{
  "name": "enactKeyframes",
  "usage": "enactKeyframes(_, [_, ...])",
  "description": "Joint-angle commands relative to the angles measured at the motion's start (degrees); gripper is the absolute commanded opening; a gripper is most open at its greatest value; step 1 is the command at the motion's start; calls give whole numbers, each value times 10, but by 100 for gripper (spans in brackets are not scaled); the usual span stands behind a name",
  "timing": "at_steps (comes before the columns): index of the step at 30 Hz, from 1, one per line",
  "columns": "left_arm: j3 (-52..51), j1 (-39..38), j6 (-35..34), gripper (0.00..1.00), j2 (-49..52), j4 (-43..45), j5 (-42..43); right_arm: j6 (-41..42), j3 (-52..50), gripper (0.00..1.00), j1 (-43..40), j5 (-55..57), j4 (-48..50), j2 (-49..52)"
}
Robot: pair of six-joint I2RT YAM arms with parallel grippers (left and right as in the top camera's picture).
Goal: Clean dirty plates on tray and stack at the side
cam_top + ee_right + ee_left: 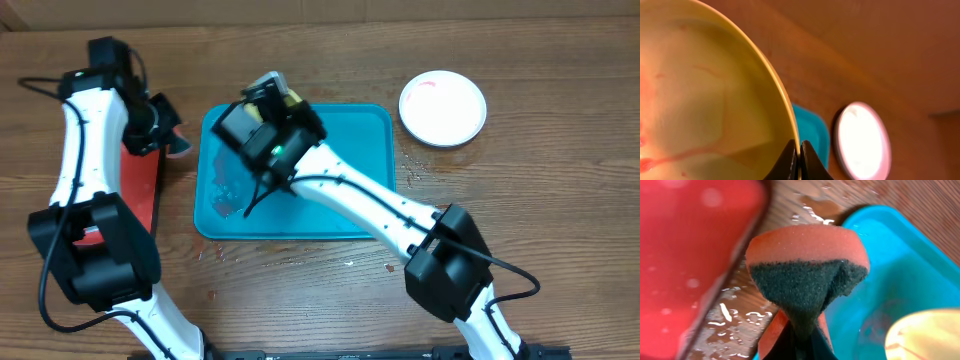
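Yellow-green plate (700, 100), red-smeared, is pinched at its rim by the closed right tool (799, 161) over the teal tray (362, 135), left tool (801, 342) clamped on a sponge (807, 262) just beside that tray; cleaning step judged in hand, next requiring sponge put down in the red tray.

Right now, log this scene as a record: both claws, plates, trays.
left claw: shut on sponge
right claw: shut on rim of yellow-green plate, which has red smears
white plate: on table, right of teal tray
red tray: left of teal tray
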Motion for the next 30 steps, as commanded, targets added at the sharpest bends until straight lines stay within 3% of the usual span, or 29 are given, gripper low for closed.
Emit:
enactKeyframes(1, [8,32,8,4,-9,-9,10,-127,16,4,19,130,44,-23])
enactKeyframes(10, [6,104,-10,4,-7,7,-57,-309,16,4,39,190,145,-23])
enactKeyframes(18, [-6,161,-19,4,2,18,-49,-311,16,4,39,190,159,-23])
enactKeyframes(30, [-39,164,-19,4,50,44,-30,-311,16,4,39,190,187,-23])
